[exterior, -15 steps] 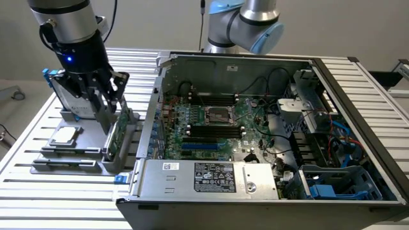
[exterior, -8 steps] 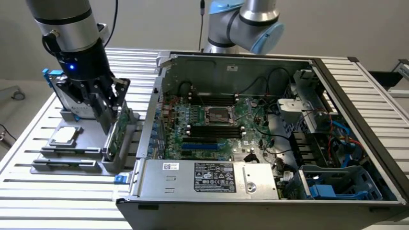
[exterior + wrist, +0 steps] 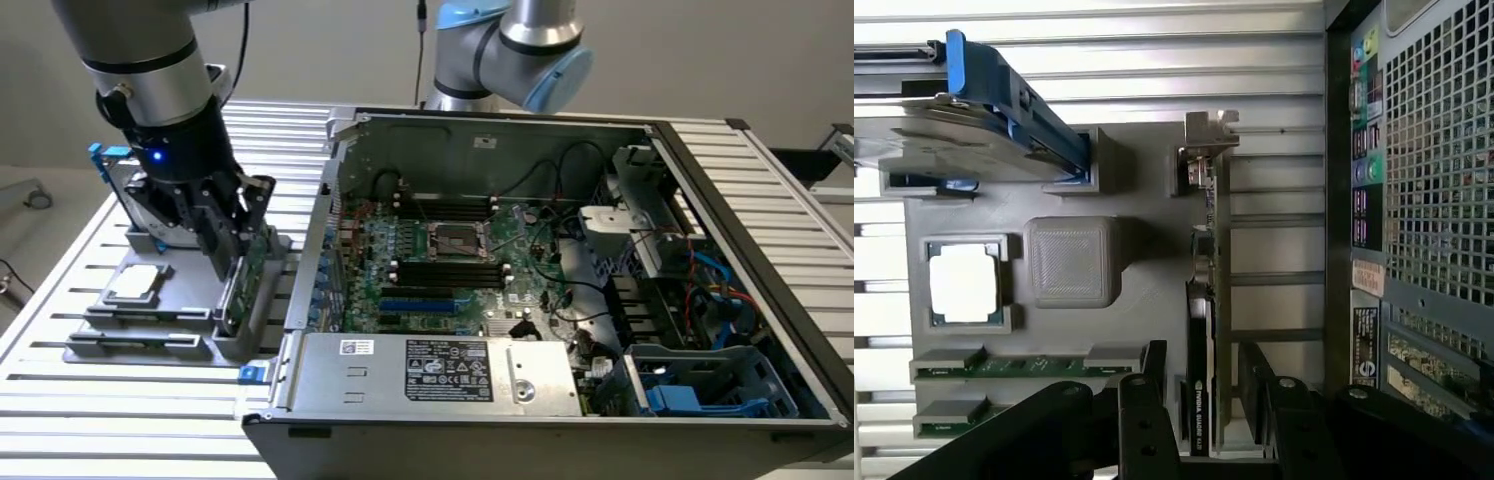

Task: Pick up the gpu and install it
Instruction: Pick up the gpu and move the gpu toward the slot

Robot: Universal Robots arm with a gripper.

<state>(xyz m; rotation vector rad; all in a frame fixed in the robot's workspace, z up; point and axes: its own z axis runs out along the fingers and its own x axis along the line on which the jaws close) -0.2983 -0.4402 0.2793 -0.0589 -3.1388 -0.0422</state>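
gpu (image 3: 1201, 330): black cooler, probably plastic; bare metal bracket. tray (image 3: 1144, 300): matt grey plastic.

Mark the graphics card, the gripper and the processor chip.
graphics card (image 3: 1201, 300), wrist view, middle of its long edge.
gripper (image 3: 1202, 358), wrist view, midway between its open fingertips.
processor chip (image 3: 962, 283), wrist view, centre of its pale top.

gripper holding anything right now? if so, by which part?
Nothing is held. The gripper is open, with one jaw on each side of the gpu but not closed on it. The card stands on edge in the grey holder.
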